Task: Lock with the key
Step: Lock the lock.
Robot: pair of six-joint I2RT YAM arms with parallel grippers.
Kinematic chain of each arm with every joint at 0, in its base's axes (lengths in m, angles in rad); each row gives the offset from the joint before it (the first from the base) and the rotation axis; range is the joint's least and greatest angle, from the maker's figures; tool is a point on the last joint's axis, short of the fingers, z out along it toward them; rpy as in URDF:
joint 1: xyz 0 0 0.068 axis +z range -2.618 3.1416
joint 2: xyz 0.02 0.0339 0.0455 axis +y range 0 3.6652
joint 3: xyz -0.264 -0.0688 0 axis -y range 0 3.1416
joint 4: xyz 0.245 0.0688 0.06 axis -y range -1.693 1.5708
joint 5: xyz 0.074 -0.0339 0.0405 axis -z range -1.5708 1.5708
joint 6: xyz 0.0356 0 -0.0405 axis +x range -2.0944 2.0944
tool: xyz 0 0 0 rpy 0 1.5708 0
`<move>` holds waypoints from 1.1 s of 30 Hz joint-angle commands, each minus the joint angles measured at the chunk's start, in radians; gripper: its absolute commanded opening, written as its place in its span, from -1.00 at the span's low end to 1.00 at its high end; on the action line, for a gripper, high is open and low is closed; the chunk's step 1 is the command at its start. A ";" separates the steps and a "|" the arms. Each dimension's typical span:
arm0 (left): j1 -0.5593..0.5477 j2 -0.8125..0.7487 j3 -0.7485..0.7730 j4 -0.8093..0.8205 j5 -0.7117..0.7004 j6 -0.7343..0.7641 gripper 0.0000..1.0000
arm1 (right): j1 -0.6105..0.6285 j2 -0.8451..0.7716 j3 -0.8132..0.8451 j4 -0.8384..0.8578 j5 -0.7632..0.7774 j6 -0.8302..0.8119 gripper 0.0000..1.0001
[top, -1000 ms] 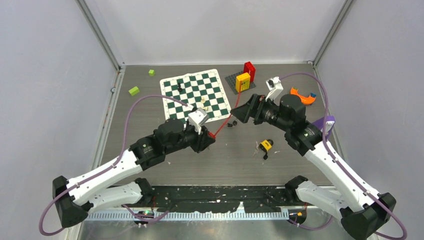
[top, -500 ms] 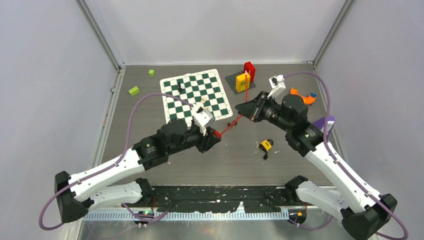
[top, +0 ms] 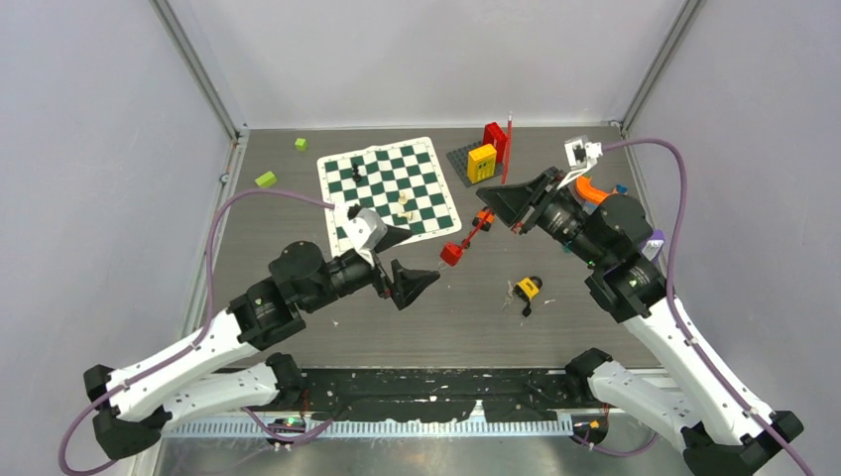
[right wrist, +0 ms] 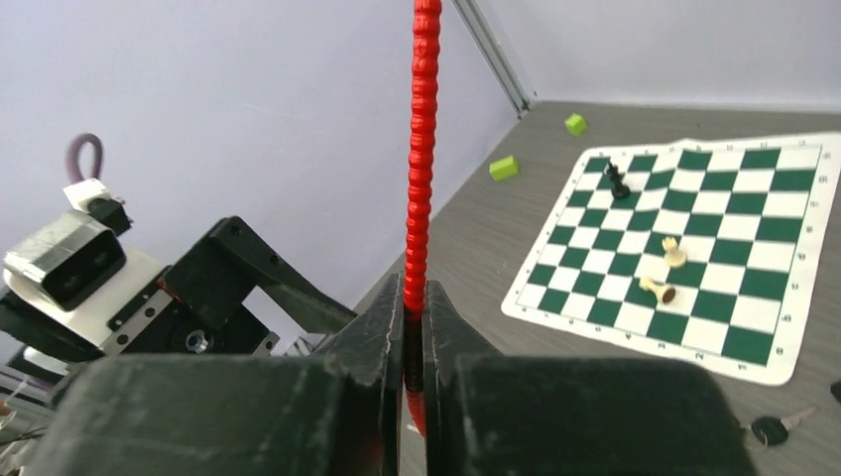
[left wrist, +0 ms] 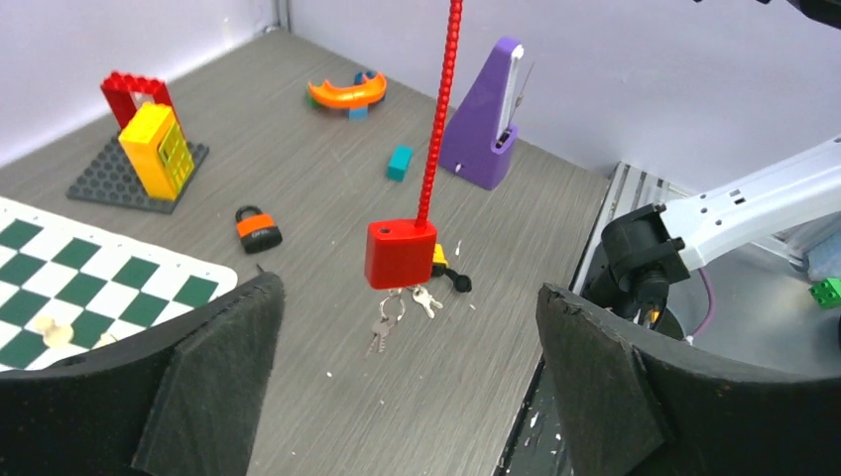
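A red lock body (left wrist: 400,254) hangs in the air from its red ribbed cable (left wrist: 439,119), with a ring of keys (left wrist: 387,319) dangling under it. My right gripper (right wrist: 415,317) is shut on the cable (right wrist: 421,149), which runs up past its fingers. From above, the right gripper (top: 496,210) holds the cable slanting down to the lock body (top: 451,255). My left gripper (top: 413,260) is open just left of the lock body and touches nothing. In its wrist view the left gripper (left wrist: 409,297) stands wide, with the lock beyond its pads.
A chessboard (top: 389,188) with a few pieces lies behind the left gripper. A yellow padlock (top: 529,289) and an orange padlock (left wrist: 257,227) lie on the table. Brick models on a grey plate (top: 483,159), a purple metronome (left wrist: 486,119), an orange piece (top: 589,185) and green blocks (top: 265,179) stand around.
My left gripper let go of the lock, opened wide and rose. My right gripper shut on the cable and rose toward the back right, so the lock body hangs free.
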 commanded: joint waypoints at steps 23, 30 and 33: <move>-0.183 0.377 -0.023 0.637 -0.422 0.523 0.76 | 0.133 0.129 0.398 -0.643 0.739 0.421 -0.90; -0.189 0.428 -0.010 0.666 -0.350 0.538 0.79 | 0.132 0.120 0.432 -0.753 0.750 0.533 -0.90; -0.196 0.461 0.001 0.687 -0.350 0.537 0.78 | 0.133 0.110 0.431 -0.763 0.746 0.570 -0.90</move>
